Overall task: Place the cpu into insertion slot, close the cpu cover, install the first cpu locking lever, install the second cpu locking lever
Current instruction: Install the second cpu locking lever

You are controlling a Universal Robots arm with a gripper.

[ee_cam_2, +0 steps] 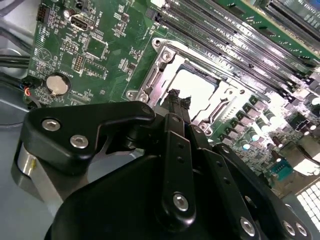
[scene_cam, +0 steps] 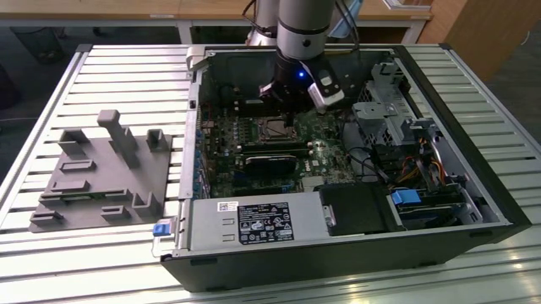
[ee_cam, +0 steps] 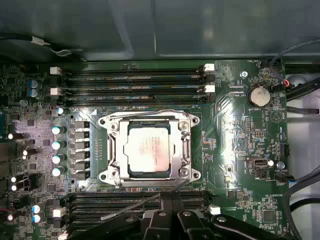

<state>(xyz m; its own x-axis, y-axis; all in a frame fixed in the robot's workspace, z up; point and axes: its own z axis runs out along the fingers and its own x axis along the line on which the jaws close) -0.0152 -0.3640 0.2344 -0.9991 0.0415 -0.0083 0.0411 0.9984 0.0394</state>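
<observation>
1. An open desktop computer case [scene_cam: 473, 190] lies on its side on a slatted metal table [scene_cam: 127, 69], taking up the centre and right of the exterior view; a grey plastic fixture [scene_cam: 101, 171] sits at the left of that frame
2. The robot arm [scene_cam: 300, 25] comes down from the top centre of the exterior view, and its gripper [scene_cam: 287, 117] hangs just above the green circuit board [scene_cam: 325, 149], beside the insertion slot [scene_cam: 272, 130]
3. In the first wrist view the cpu [ee_cam: 149, 150] sits in the middle of the frame, its pale metal face showing through the window of the cpu cover [ee_cam: 150, 124], which lies flat over the socket
4. A thin locking lever [ee_cam: 135, 204] angles loosely across the memory slots [ee_cam: 135, 75] in the lower centre of that view, apparently not yet hooked down; a second wire lever along the cover's upper edge looks closer to seated, though I cannot tell for certain
5. In the second wrist view the black fingers [ee_cam_2: 178, 107] look drawn narrow, tips together near the socket's edge, with nothing visibly held
6. Judged from this, the chip and cover steps are done and lever work is in hand
7. To do it well, press the lever down and sideways under its catch with steady force, keeping the fingertips off the chip's face and nearby capacitors [ee_cam: 57, 145]
</observation>
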